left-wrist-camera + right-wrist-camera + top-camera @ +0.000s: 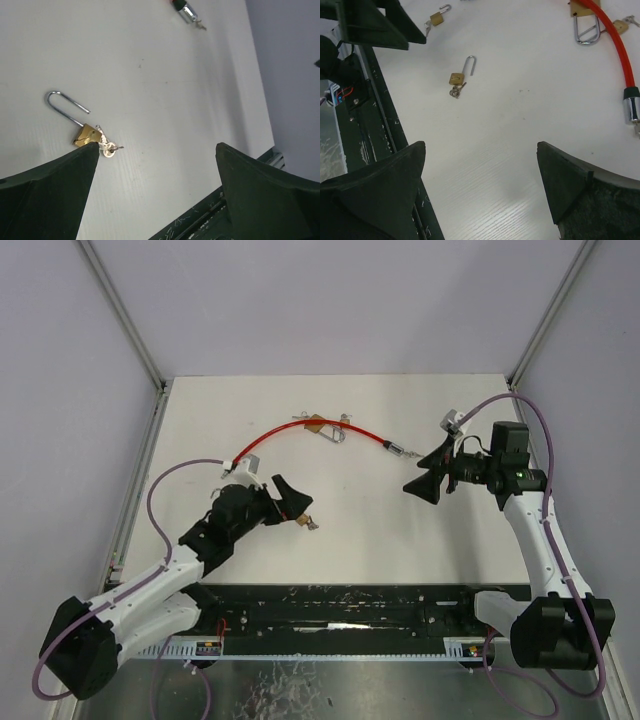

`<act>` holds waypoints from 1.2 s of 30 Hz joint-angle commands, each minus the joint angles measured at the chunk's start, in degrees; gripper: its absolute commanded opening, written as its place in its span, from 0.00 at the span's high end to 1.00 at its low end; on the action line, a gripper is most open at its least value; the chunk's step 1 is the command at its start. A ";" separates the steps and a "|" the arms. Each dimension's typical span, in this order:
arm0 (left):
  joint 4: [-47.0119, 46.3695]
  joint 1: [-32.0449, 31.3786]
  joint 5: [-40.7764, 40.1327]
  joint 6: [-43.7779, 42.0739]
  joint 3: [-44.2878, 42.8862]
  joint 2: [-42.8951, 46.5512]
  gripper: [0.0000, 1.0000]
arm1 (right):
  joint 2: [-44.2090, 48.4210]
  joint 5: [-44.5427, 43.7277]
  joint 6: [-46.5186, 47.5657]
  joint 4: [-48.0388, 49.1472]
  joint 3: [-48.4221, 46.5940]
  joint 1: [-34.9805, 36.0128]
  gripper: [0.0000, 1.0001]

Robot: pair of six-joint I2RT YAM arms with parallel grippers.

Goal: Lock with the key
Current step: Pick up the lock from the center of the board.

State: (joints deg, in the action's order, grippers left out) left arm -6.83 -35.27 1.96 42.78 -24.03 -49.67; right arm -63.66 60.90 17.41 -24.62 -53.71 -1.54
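**A:** Starting on the left, the left gripper (295,500) hovers over the worktop (400,560), left of centre and towards the near edge. Its fingers are spread wide with nothing between them.

**B:** And the prize is right there. The padlock (303,520) lies flat just off that gripper's near-side fingertip. The left wrist view has the brass body (86,135) at the edge of the left finger. The shackle (62,102) is swung up and out of its hole.

**A:** The key (111,148) is already sitting in the base, sticking out towards the near edge. I'd say those wide fingers are set to straddle the body and steady it.

**B:** Moving to the middle, the red cable (280,432) arcs across the far half, well apart from the padlock. Other locks lie under it.

**A:** On the right, the right gripper (420,480) is near the right edge and off the surface, also spread apart and gripping nothing. It's facing the lock, probably placed to press the shackle home or turn the key once the body is pinned.
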 commanded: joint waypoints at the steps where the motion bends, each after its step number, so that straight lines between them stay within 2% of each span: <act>1: 2.84 -0.45 -4.37 -3.06 -3.73 -5.66 0.03 | -0.07 6.27 8.89 -4.08 -1.32 0.39 0.01; 5: 9.32 -1.13 -7.94 -3.94 -8.33 -12.53 0.09 | -0.74 4.98 9.37 -4.47 -1.40 0.40 0.01; 9: 15.17 -4.74 -17.65 -2.10 -12.51 -17.28 0.13 | -0.81 3.93 9.38 -4.47 -1.39 0.40 0.01; 12: 22.33 -8.18 -24.18 2.45 -16.65 -21.63 0.24 | -0.78 3.50 9.33 -4.45 -1.43 0.40 0.01; 14: 27.26 -9.65 -27.53 7.16 -19.31 -24.75 0.36 | -0.77 3.07 9.28 -4.41 -1.47 0.40 0.01; 15: 29.70 -10.10 -28.66 9.84 -20.42 -26.43 0.45 | -0.81 2.84 9.22 -4.42 -1.53 0.40 0.01; 17: 33.33 -10.34 -29.30 13.95 -22.71 -29.74 0.52 | -0.86 2.65 9.00 -4.36 -1.57 0.40 0.01; 22: 38.23 -11.10 -30.69 17.94 -28.06 -36.72 0.53 | -0.86 2.73 8.43 -4.08 -1.59 0.40 0.01; 25: 39.20 -11.33 -30.86 19.18 -29.78 -39.45 0.51 | -0.86 2.64 8.39 -4.04 -1.49 0.40 0.01; 31: 38.42 -11.56 -30.96 21.67 -31.15 -42.85 0.39 | -1.07 2.64 8.08 -3.94 -1.48 0.40 0.01; 36: 38.88 -11.54 -30.84 23.13 -32.70 -45.51 0.39 | -1.19 2.42 8.06 -3.94 -1.53 0.40 0.01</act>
State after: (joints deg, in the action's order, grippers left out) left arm 30.70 -46.44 -26.20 63.00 -54.41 -93.27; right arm -64.69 63.46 25.52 -28.47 -53.71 -1.50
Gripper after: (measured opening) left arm 0.615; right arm 0.992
